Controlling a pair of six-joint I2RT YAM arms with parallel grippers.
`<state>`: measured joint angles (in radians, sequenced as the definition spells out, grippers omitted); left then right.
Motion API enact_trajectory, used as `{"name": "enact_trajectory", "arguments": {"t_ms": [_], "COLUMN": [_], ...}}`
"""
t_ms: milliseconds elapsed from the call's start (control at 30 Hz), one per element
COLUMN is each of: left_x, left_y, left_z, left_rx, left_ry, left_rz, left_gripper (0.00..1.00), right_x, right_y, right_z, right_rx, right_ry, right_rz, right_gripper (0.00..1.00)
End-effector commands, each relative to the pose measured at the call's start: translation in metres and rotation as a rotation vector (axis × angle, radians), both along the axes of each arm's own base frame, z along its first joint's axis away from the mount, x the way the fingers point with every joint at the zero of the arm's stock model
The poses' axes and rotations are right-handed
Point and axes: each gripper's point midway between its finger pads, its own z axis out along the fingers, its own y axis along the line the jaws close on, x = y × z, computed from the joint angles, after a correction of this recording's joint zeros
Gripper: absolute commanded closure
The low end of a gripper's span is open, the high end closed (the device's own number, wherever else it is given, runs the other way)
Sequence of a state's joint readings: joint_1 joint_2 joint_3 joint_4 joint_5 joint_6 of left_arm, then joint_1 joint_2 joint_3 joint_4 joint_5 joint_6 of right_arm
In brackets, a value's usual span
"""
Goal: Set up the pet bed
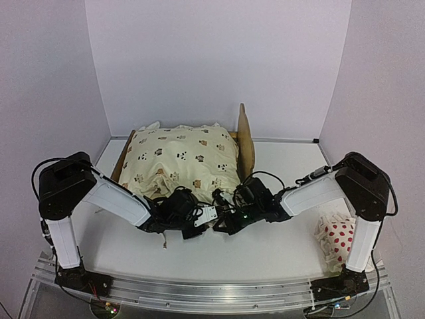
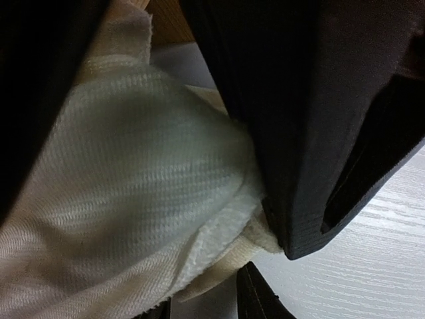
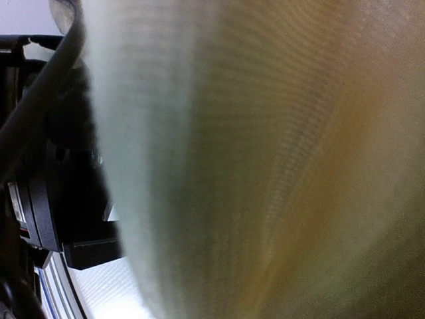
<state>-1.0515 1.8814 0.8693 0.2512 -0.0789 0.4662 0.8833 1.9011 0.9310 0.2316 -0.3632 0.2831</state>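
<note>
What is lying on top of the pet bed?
An animal-print cushion covers the pet bed; only wooden end boards show at its sides. The base beneath is hidden.

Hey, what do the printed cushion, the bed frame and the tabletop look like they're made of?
The cushion: soft woven cloth, matte cream; fine weave and puckers show up close. The bed frame: light wood, perhaps plywood; smooth tan, unpainted face. The tabletop: white with faint grain lines, likely laminate, though I can't be sure.

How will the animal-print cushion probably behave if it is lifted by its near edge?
Likely floppy: the cushion drapes and wrinkles over the pet bed. Probably light for its size, being puffy and soft. Its woven fabric bunches between the left gripper's fingers, so it should grip without slipping.
</note>
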Motion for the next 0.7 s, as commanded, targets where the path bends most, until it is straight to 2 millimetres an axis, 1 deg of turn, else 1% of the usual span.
{"name": "enact_trajectory", "arguments": {"t_ms": [0,33,133,233,267,367,400,467,500,533,567,667], "left_x": [-0.011,-0.011,-0.013,-0.016,-0.017,-0.019,-0.02,-0.02,-0.021,-0.022,-0.024,-0.027], "left_y": [-0.011,-0.011,-0.011,-0.009,-0.008,-0.005,-0.003,0.001,0.002,0.003,0.004,0.008], "left_z": [-0.011,-0.014,-0.02,-0.025,-0.026,-0.027,-0.027,-0.026,-0.023,-0.022,-0.018,-0.011], "left_rx": [0.039,0.042,0.052,0.062,0.065,0.071,0.074,0.072,0.065,0.058,0.045,0.012], "left_ry": [0.018,0.023,0.039,0.056,0.063,0.089,0.102,0.13,0.143,0.157,0.174,0.213], "left_rz": [-0.091,-0.092,-0.096,-0.099,-0.098,-0.078,-0.068,-0.03,-0.013,0.004,0.021,0.067], "left_gripper": [0.7,0.72,0.87,0.98,1.0,1.0,1.0,1.0,1.0,1.0,1.0,1.0], "right_x": [0.003,0.004,0.005,0.007,0.007,0.008,0.008,0.006,0.005,0.004,0.003,0.002], "right_y": [0.033,0.033,0.034,0.035,0.036,0.035,0.035,0.032,0.029,0.026,0.021,0.004], "right_z": [0.051,0.052,0.054,0.056,0.057,0.059,0.06,0.06,0.059,0.061,0.06,0.065], "right_rx": [0.148,0.15,0.155,0.159,0.16,0.162,0.162,0.152,0.142,0.133,0.117,0.063], "right_ry": [-0.067,-0.066,-0.061,-0.054,-0.052,-0.048,-0.047,-0.04,-0.037,-0.039,-0.039,-0.051], "right_rz": [0.06,0.058,0.047,0.035,0.032,0.022,0.021,0.02,0.018,0.01,0.0,-0.047], "right_gripper": [1.0,1.0,1.0,1.0,1.0,1.0,0.97,0.72,0.63,0.57,0.53,0.47]}}
